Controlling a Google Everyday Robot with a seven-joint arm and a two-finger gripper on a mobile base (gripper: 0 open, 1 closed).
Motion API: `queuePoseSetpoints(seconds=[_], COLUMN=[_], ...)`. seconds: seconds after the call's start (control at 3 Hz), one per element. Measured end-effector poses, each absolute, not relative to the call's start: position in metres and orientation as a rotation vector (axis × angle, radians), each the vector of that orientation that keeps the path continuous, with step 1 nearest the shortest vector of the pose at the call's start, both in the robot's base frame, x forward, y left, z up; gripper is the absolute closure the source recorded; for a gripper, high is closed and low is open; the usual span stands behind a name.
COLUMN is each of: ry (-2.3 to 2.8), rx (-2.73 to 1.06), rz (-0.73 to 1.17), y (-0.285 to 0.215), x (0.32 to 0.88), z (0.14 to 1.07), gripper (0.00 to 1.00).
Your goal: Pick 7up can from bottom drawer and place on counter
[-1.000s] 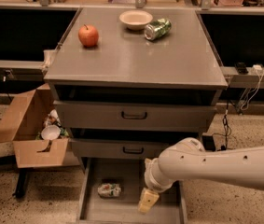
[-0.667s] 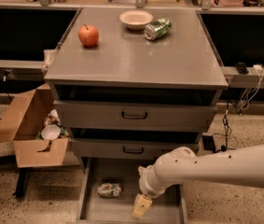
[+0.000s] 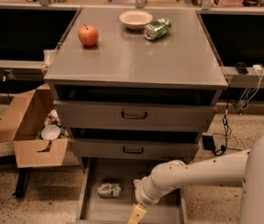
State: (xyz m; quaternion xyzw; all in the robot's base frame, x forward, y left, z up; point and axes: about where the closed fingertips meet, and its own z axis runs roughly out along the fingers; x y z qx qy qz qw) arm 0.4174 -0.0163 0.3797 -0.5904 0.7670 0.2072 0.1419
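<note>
The 7up can (image 3: 109, 189) lies on its side on the floor of the open bottom drawer (image 3: 159, 213), toward the drawer's left. My gripper (image 3: 137, 214) hangs low in the drawer at the frame's bottom edge, to the right of the can and apart from it; only a pale tan finger shows, the rest is cut off. My white arm reaches in from the right. The counter (image 3: 136, 57) is the grey cabinet top above.
On the counter stand a red apple (image 3: 88, 35), a white bowl (image 3: 135, 19) and a shiny green can (image 3: 157, 29) on its side. Two closed drawers with black handles (image 3: 134, 115) sit above. An open cardboard box (image 3: 33, 129) with rubbish stands left of the cabinet.
My arm and gripper have moved left and lower in the bottom drawer, nearer the 7up can. The can has not moved.
</note>
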Motion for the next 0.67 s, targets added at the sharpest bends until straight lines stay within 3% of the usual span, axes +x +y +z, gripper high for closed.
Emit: queuePoseSetpoints(seconds=[0.67], ry=[2.156], rx=[-1.706], rz=[0.653], y=[-0.004], x=[0.432], z=[0.339], gripper=[0.00])
